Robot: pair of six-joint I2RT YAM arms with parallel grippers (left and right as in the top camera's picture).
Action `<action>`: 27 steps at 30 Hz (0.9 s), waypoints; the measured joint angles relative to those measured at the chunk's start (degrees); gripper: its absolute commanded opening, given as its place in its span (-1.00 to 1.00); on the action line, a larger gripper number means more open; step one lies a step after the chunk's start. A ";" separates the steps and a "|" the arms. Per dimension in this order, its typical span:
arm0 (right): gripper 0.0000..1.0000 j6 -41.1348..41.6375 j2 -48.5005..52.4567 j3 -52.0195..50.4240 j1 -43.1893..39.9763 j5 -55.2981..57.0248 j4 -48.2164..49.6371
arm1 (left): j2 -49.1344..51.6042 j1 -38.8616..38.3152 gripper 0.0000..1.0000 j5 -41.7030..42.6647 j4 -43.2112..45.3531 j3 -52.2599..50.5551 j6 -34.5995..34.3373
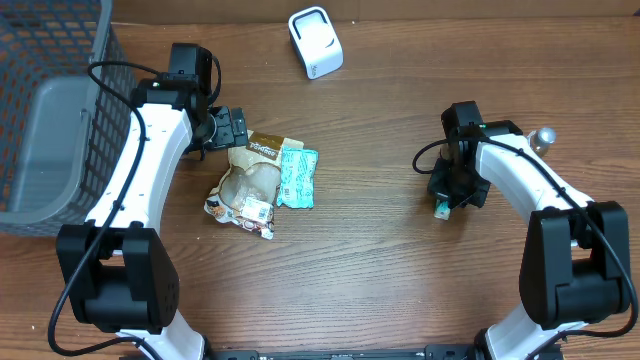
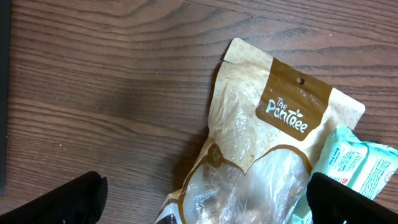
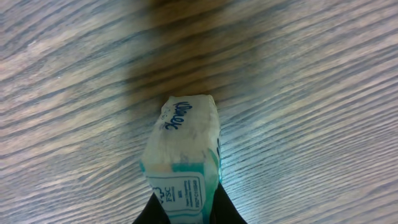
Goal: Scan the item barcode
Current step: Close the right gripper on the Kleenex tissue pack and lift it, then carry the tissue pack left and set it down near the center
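Right gripper [image 3: 186, 214] clenched on the white-and-teal soft tissue pack [image 3: 183, 149], left gripper [image 1: 228, 128] released. I'd lift it steadily, then turn its barcode face toward the white boxy scanner [image 1: 315, 42].

The left arm [image 1: 140, 160] and right arm [image 1: 520, 170] have smooth, white, rounded links. Their joints and the boxy shoulder blocks [image 1: 110, 275] are black. A thin black cable [image 1: 112, 66] loops along each arm, standing off it near the wrist. The fingers [image 2: 59, 202] are matte black with blunt ends
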 measured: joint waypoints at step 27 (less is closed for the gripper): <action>-0.71 -3.89 0.00 1.84 26.12 2.58 13.90 | 0.00 0.00 0.99 0.00 0.00 0.00 0.00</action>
